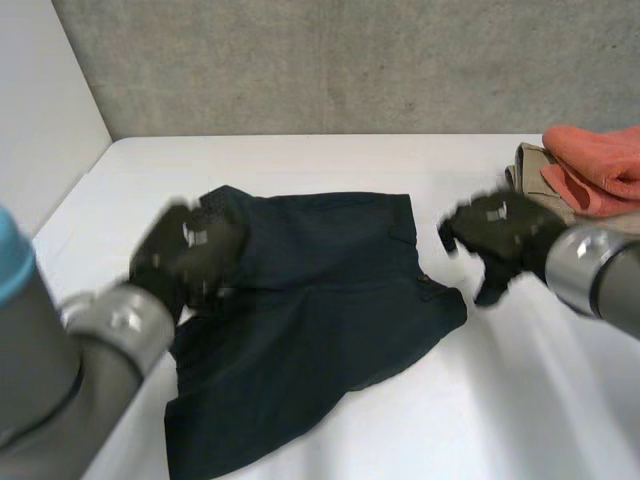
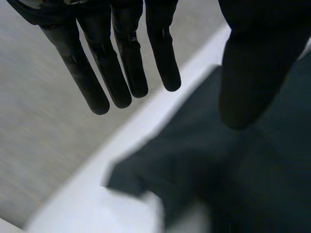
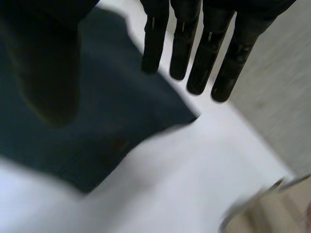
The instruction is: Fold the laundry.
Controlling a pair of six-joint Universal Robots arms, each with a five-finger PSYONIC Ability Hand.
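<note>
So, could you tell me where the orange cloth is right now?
Head view: the orange cloth lies at the table's far right, atop a beige cloth, beyond the right hand.

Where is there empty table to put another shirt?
Bare table runs between the dark cloth and the back wall, and on the cloth's right, nearer than the right hand. The far right corner is crowded by folded clothes.
</note>
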